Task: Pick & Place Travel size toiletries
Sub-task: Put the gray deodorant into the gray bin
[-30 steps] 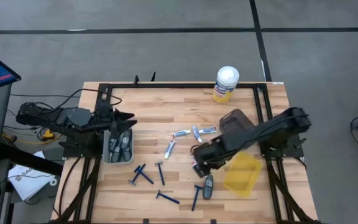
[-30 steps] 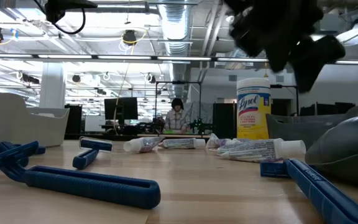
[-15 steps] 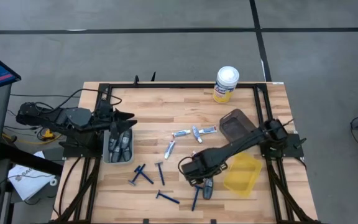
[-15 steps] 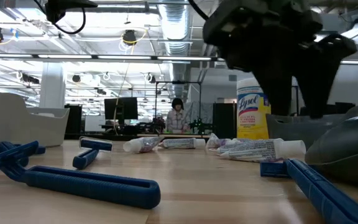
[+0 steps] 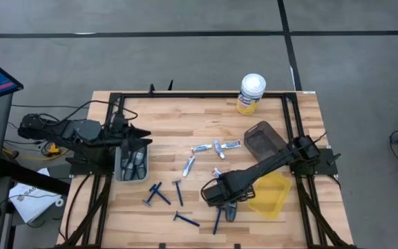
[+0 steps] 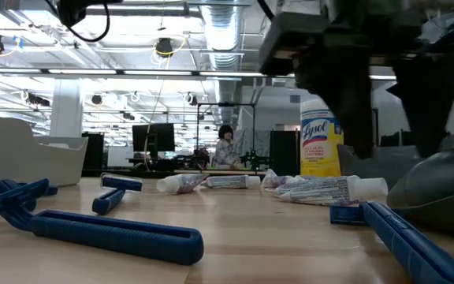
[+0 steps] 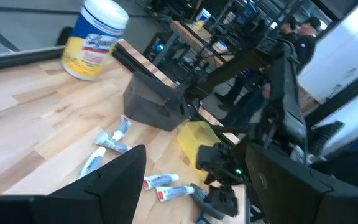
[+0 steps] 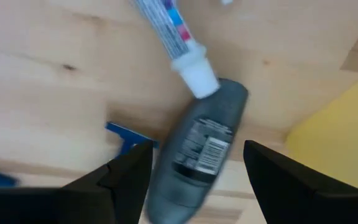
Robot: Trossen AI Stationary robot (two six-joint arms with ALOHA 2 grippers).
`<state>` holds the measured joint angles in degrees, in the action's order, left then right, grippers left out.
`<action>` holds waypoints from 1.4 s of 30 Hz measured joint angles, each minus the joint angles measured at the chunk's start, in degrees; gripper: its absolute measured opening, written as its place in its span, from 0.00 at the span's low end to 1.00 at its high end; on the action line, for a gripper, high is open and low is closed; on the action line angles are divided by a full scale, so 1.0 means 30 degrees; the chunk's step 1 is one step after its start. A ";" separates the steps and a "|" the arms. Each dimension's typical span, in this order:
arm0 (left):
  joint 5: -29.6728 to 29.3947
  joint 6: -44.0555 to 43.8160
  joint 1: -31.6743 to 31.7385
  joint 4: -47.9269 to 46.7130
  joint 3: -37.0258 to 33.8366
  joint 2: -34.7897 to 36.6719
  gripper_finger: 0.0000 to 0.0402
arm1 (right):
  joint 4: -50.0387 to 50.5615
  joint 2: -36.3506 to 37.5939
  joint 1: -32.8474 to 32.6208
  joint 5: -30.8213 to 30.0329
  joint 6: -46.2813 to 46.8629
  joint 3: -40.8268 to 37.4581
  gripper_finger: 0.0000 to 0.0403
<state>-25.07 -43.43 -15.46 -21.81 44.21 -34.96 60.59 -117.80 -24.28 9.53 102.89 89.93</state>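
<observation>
Tube (image 8: 168,34) cap touching deodorant stick (image 8: 202,149) | razor (image 8: 127,136) beside | yellow bin (image 8: 334,137) near

The table (image 5: 206,131) is made of pale wood strips, smooth with a soft shine, and is edged by a black metal frame (image 5: 116,97). The razors (image 6: 109,229) look like matt blue plastic. The tubes (image 6: 321,189) are made of crinkled, shiny silver-white foil with a white plastic cap. The dark grey oval piece (image 8: 197,152) is smooth plastic with a paper-like label. The yellow bin (image 5: 271,194) is clear, glossy plastic. The canister (image 5: 251,93) is shiny yellow with a white plastic lid.
</observation>
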 joint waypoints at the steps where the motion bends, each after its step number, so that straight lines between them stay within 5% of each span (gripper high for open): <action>1: 0.0130 0.0012 0.0000 -0.0001 0.0000 0.0000 0.68 | -0.0372 0.0000 0.0021 0.0082 0.0221 0.0000 0.61; 16: 0.0500 0.0534 0.0000 0.0037 0.0000 0.0057 0.68 | -0.1332 -0.1037 -0.0038 0.1988 0.2142 0.0043 0.61; 36: 0.0464 0.0542 0.0000 0.0031 0.0000 0.0051 0.68 | -0.2493 -0.1151 -0.0151 0.1743 0.2299 -0.1348 0.60; 42: 0.0457 0.1056 0.0000 0.0038 0.0000 0.0051 0.68 | -0.2390 -0.1142 -0.0151 0.1751 0.2205 -0.1348 0.47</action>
<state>-23.70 -40.26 -15.46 -21.69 44.21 -34.81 53.42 -121.22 -24.73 14.79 109.51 85.89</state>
